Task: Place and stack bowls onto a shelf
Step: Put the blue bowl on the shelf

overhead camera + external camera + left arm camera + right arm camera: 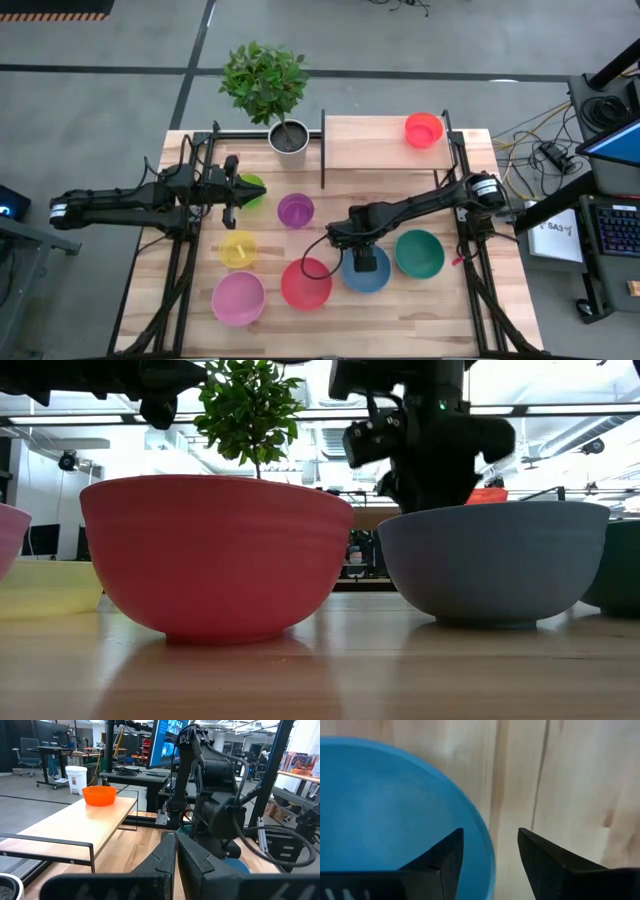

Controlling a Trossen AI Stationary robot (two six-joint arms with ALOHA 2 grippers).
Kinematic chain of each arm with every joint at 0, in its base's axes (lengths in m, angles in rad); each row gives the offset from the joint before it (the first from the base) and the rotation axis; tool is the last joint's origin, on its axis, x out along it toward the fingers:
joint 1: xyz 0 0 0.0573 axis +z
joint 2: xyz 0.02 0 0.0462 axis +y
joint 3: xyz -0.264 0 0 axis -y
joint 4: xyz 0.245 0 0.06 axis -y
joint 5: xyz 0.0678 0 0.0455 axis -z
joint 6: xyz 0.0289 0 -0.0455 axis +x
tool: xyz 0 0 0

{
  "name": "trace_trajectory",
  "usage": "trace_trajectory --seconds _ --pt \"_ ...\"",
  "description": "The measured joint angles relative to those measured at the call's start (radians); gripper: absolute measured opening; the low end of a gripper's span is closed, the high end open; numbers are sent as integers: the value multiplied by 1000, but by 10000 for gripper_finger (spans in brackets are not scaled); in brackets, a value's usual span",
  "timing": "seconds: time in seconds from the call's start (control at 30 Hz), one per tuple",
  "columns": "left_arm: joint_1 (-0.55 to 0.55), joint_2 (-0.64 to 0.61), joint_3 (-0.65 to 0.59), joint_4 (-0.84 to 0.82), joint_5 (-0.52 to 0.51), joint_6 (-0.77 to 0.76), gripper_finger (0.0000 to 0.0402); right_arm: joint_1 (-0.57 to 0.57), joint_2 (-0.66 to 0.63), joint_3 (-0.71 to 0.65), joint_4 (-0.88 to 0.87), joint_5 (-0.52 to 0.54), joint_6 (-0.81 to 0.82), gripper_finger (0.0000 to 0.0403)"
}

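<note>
My right gripper points down over the blue bowl, which sits on the table between the red bowl and the teal bowl. In the right wrist view it is open, with one finger inside the blue bowl's rim and one outside, both clear of it. My left gripper is shut and hovers beside the lime green bowl. An orange bowl stands on the shelf. The purple, yellow and pink bowls rest on the table.
A potted plant stands at the shelf's left end, near the table's far edge. Black rails run along both table sides. The shelf board is bare to the left of the orange bowl. The red bowl nearly touches the blue bowl.
</note>
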Motion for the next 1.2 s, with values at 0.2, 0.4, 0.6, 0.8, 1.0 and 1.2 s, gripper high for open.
trace_trajectory --seconds 0.2,0.4,0.6,0.8,1.0,1.2 --pt "0 -1 0 0 0 0 0 0 11 -15 35 -9 -19 121" --pt "0 -2 0 2 0 0 0 0 0 -12 22 -22 -19 19" --pt "0 -1 0 18 0 0 0 -7 -1 47 -52 -45 -24 9" --pt "0 0 0 26 0 -4 0 -59 -1 216 -234 -64 -28 9" --pt "0 0 0 26 1 -3 0 -162 -1 442 -361 -97 -43 9" --pt "0 0 0 26 1 -3 0 -326 -1 643 -432 -160 -105 9"
